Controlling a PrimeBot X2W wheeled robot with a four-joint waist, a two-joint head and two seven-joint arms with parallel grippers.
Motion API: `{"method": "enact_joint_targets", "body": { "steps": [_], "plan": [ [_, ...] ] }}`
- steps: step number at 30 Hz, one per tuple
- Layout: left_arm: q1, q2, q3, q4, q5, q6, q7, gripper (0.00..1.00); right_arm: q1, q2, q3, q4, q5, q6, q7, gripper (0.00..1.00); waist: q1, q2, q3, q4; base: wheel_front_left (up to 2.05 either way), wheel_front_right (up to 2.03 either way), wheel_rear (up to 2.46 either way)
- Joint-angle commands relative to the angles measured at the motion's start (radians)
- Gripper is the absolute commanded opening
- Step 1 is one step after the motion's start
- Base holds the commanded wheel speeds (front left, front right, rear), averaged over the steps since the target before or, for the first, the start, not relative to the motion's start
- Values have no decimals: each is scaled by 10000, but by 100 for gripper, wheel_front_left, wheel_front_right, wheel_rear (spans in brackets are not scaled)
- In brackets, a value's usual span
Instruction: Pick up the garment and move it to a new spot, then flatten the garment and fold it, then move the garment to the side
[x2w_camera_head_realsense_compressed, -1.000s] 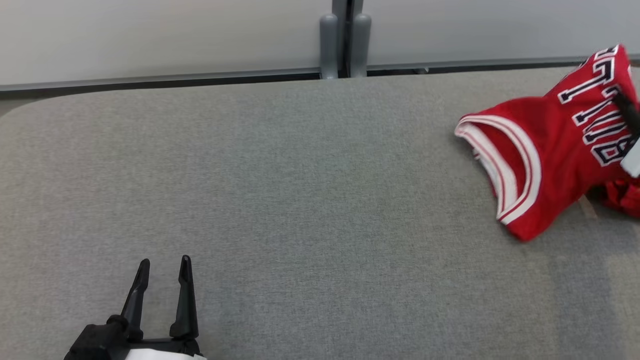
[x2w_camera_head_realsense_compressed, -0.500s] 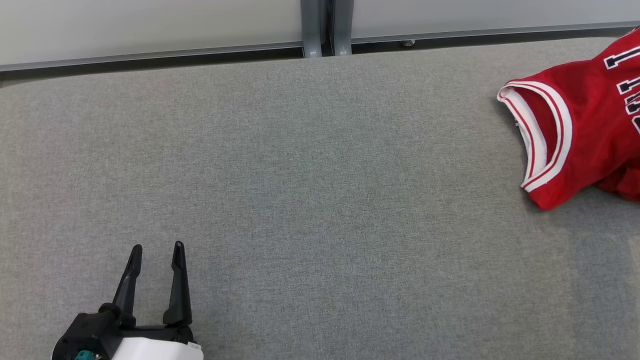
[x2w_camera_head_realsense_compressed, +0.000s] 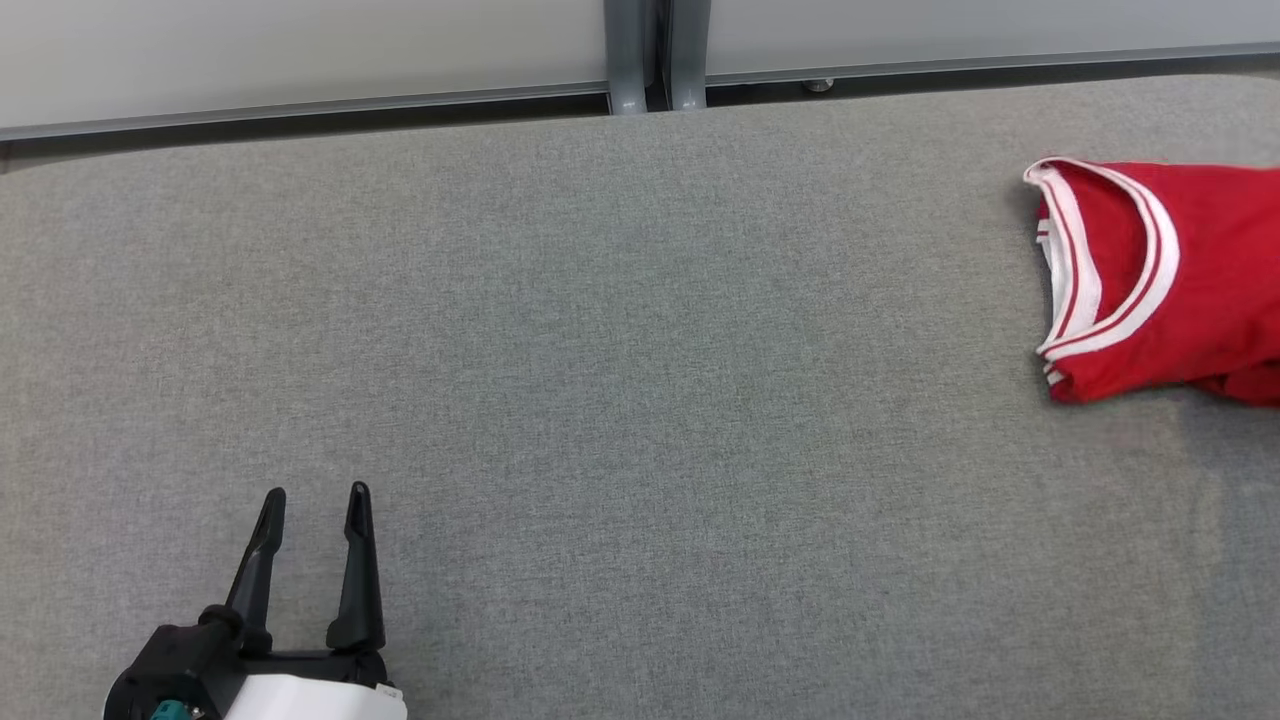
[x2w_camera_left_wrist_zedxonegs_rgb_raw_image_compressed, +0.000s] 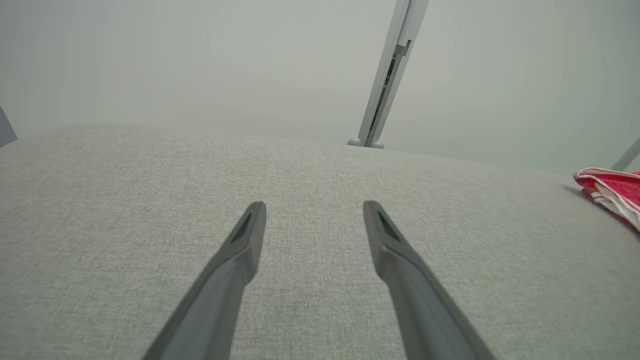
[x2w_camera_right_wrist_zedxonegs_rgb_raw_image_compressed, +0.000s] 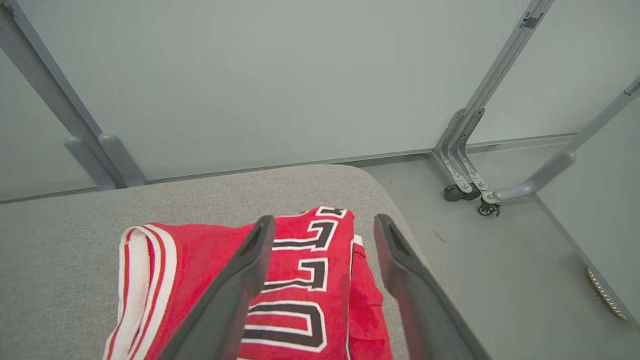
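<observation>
- Two grippers are seen, and both are released: the left gripper (x2w_camera_head_realsense_compressed: 315, 493) is held with its fingers spread over bare fabric at the near left of the table, and nothing is between them.
- The right gripper (x2w_camera_right_wrist_zedxonegs_rgb_raw_image_compressed: 324, 221) is also spread wide. Its fingers are held over the garment (x2w_camera_right_wrist_zedxonegs_rgb_raw_image_compressed: 200, 260), and no cloth is pinched between them.
- The work surface is a wide table (x2w_camera_head_realsense_compressed: 600, 350) covered with grey woven fabric, with rounded corners.
- Behind the table, pale wall panels (x2w_camera_head_realsense_compressed: 300, 40) are joined by a pair of grey metal posts (x2w_camera_head_realsense_compressed: 645, 50).
- Beyond the right end of the table, a grey floor (x2w_camera_right_wrist_zedxonegs_rgb_raw_image_compressed: 500, 260) is shown in the right wrist view, with a small caster (x2w_camera_right_wrist_zedxonegs_rgb_raw_image_compressed: 455, 192) under the foot of a panel frame.
- The garment is a red sleeveless jersey with white and red striped trim at one opening. It is laid in a folded bundle at the far right end of the table, well apart from the left gripper.
- Black characters with white outlines are printed on the red cloth. They are partly covered by one finger, so the whole word cannot be read.
- No brand mark or label can be made out.
</observation>
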Motion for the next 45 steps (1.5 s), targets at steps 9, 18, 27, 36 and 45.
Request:
{"method": "enact_joint_targets", "body": {
  "steps": [9,18,27,36,45],
  "plan": [
    [216,39,199,-120,7,56,4,100,405,440,-397,-495,-1664,-1,-2201,100,0,-1,-518,-104,0,0,0],
    [775,39,379,-90,-337,371,4,100,3284,1499,-1046,-2676,-2646,-1,-4433,100,0,-1,-1864,-14,0,0,0],
    [1368,36,726,217,-425,634,6,100,7472,3941,-2636,-6251,-4500,-1,-4577,100,0,-1,-2788,332,0,0,0],
    [1429,39,695,727,-206,446,5,100,9679,5596,-2941,-7449,-5500,-1,-4580,100,0,-1,-2983,437,0,0,0],
    [1480,39,503,911,-289,150,5,100,9979,5989,-3216,-7802,-5607,-1,-4581,100,0,-1,-3011,382,0,0,0]
  ]
}}
